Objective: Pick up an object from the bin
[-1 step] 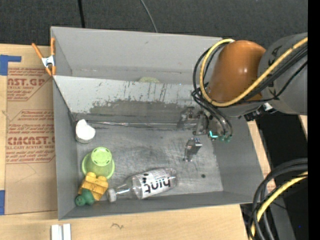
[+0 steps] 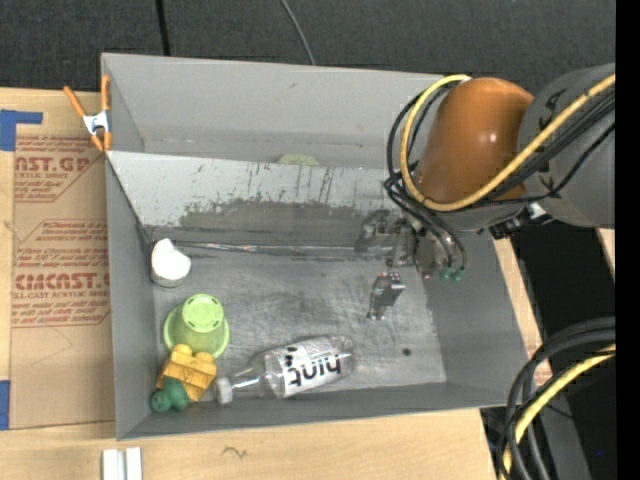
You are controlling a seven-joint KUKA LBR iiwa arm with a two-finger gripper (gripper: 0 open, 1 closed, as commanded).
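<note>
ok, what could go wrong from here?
1. The gripper hangs over bare bin floor, right of centre; descending here likely grabs nothing and may strike metal.
2. The clear bottle, nearest thing, lies on its side by the front wall; it could roll or slip.
3. The yellow toy and green cup touch near the left wall; a grab may catch both.

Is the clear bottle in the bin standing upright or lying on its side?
Lying on its side: the clear bottle rests lengthwise on the bin floor, neck pointing toward the yellow toy.
</note>
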